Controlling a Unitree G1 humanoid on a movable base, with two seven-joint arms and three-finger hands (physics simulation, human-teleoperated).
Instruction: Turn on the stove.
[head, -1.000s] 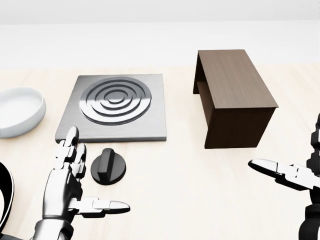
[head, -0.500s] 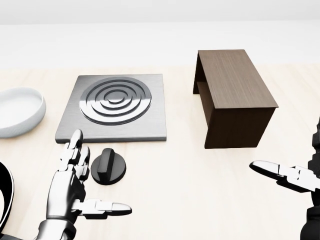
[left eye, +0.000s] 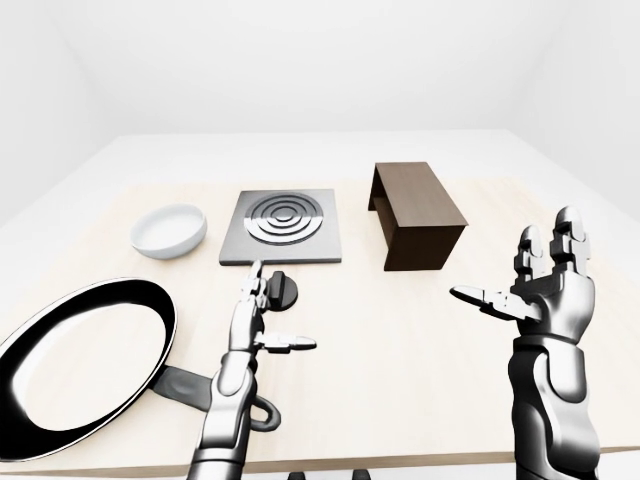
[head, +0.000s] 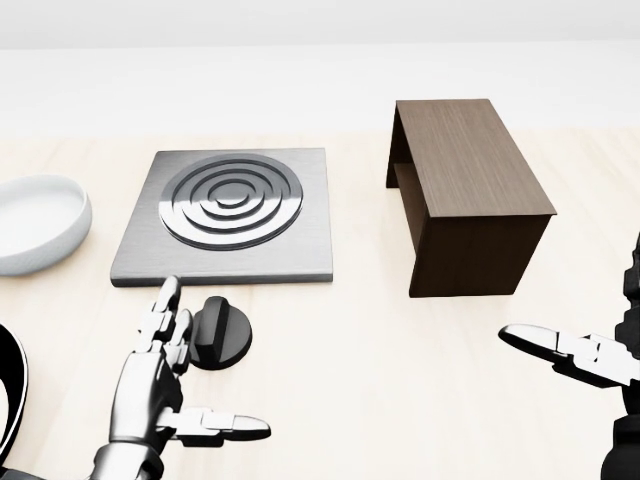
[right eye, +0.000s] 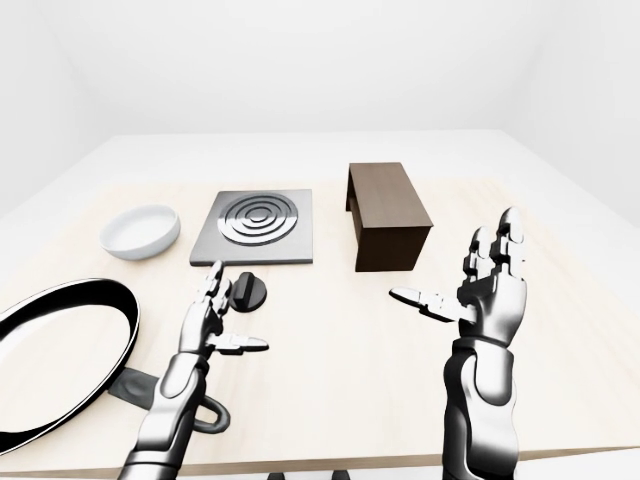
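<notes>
The stove (head: 228, 217) is a flat square slab of brushed grey metal with raised concentric rings, lying on the pale wooden table (head: 400, 350); just below its lower edge in the head view we see its black round knob (head: 216, 333) with a raised bar across it, standing apart from the slab; our left hand (head: 160, 375) sits just left of the knob, fingers spread and thumb out, the fingertips beside it, though contact is unclear; right of the stove stands a dark wooden box (head: 465, 195); left of it a white bowl (head: 35, 220); below the bowl a black frying pan (left eye: 85, 365); our right hand (left eye: 540, 285) is raised well right of the stove, spread, holding nothing.
</notes>
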